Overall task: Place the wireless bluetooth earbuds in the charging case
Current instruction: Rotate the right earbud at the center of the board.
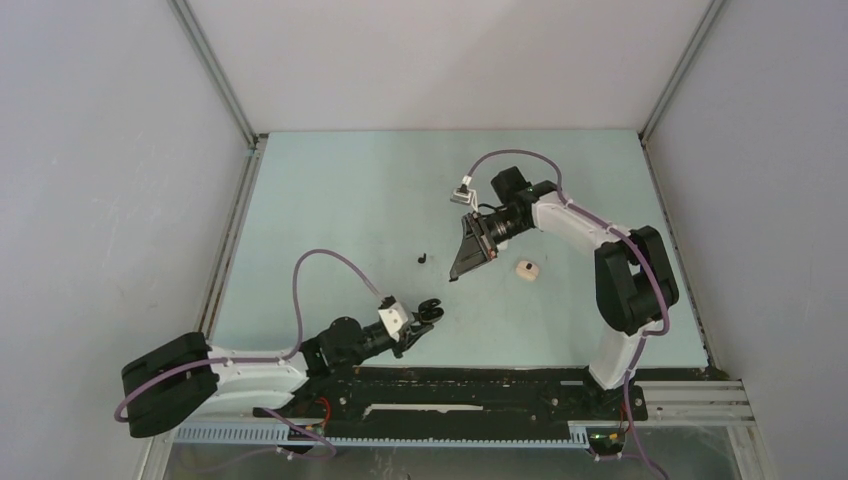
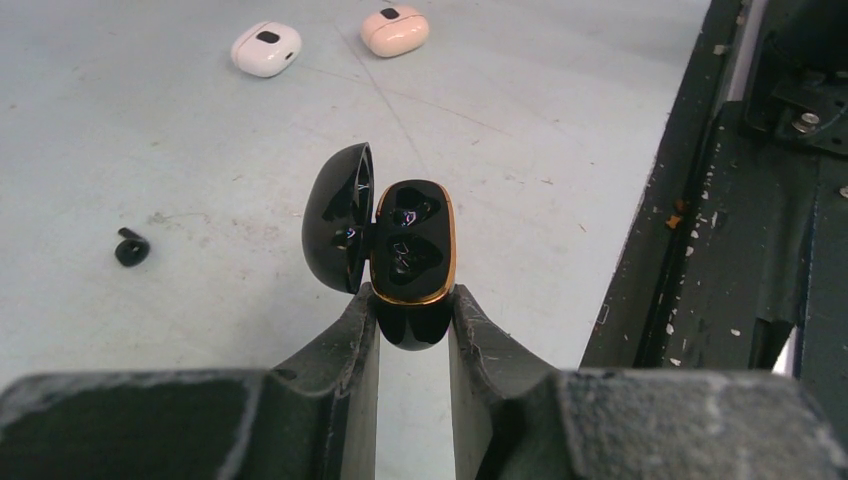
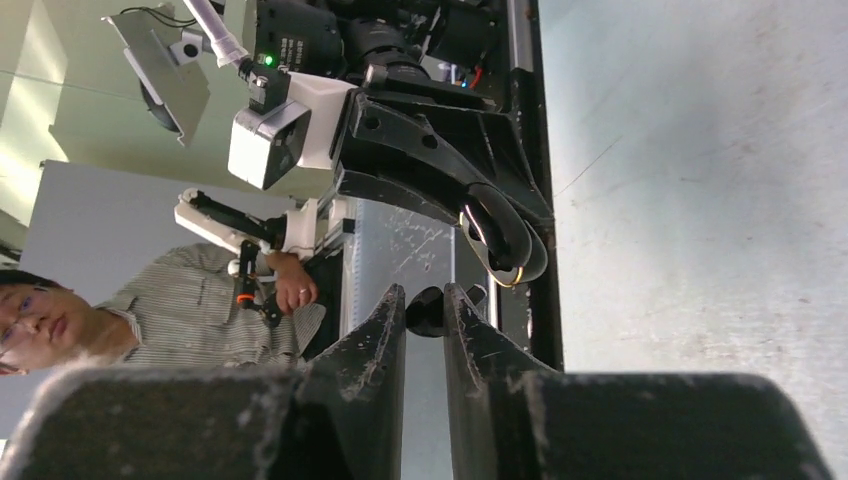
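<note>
The charging case (image 2: 412, 262), black with a gold rim and its lid swung open, sits clamped in the left gripper (image 2: 413, 305). The right gripper (image 3: 425, 298) pinches what looks like a black earbud (image 3: 428, 312). A second earbud (image 2: 131, 248) lies on the table (image 2: 200, 150).

The charging case (image 2: 412, 250) is finished in glossy black, rimmed in gold. The counter (image 2: 150, 130) is coloured pale blue-green (scuffed grey in places). The loose earbud (image 2: 130, 247) is black; the held earbud (image 3: 428, 310) seems black, though dimly lit.
</note>
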